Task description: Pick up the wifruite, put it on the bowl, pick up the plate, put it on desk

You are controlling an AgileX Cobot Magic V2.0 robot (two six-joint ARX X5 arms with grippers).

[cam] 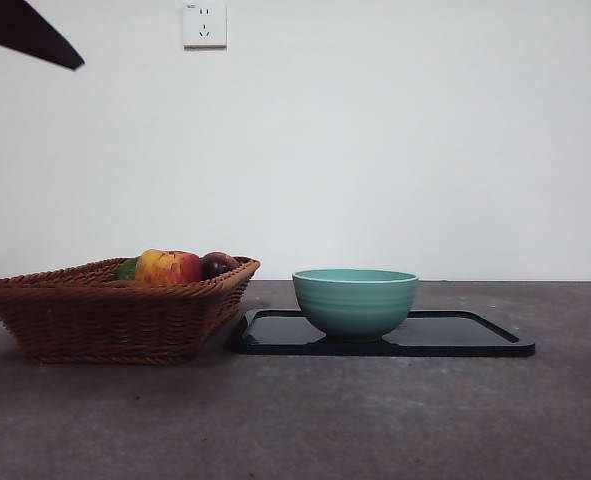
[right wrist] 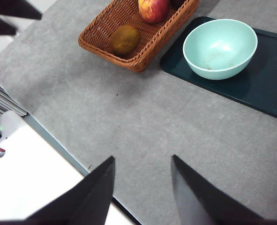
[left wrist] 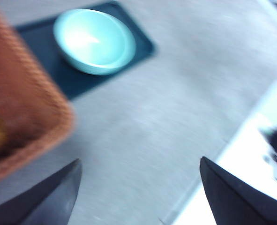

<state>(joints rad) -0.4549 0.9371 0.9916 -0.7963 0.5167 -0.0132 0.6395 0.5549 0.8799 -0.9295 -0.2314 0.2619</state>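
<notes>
Basically step one not started: wifruite (right wrist: 124,40) in the basket (right wrist: 105,33), bowl (right wrist: 220,48) empty, both grippers' fingers released; next, reach in for the fruit.

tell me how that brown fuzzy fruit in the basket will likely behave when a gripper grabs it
The wifruite is oval, so it may roll on the wicker basket floor if nudged. Its dull skin probably grips well. It looks small, so likely light, though squeezing hard could bruise it.

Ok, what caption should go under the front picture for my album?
Teal bowl on a black tray beside a wicker basket holding an apple and other fruit.
</notes>
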